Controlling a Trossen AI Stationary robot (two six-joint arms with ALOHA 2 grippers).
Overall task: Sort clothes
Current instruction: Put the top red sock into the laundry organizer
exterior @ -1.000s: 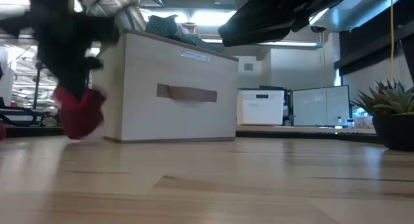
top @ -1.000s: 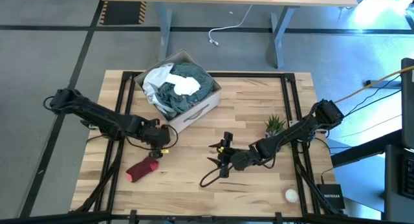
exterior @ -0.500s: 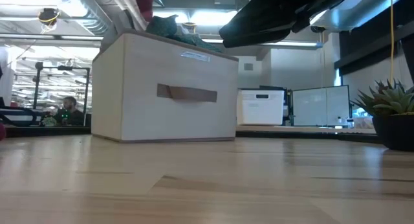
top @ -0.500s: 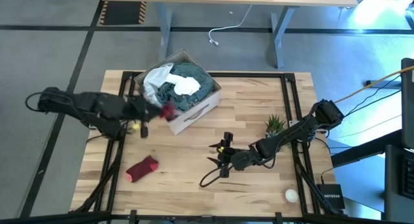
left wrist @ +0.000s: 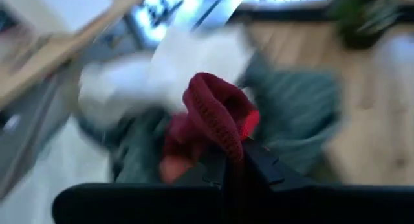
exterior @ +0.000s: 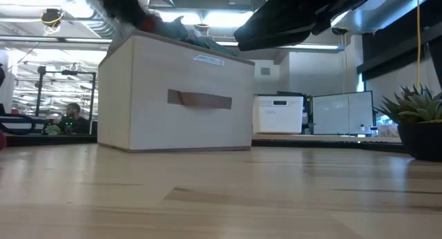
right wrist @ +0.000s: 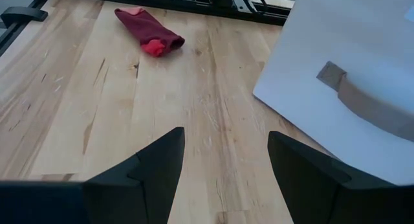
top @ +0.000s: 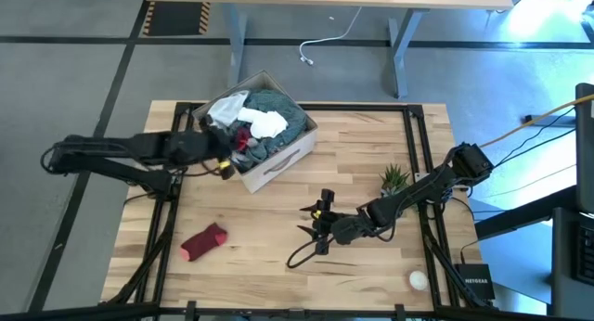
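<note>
A dark red sock (left wrist: 217, 117) is being gripped by the left gripper (top: 223, 156) over the box (top: 278, 163) of clothes (top: 264, 117), at the table's (top: 371, 256) 11 o'clock. A second sock (top: 204, 240) is lying at 7 o'clock. The right gripper (right wrist: 226, 156) is being held open, empty, near centre.
</note>
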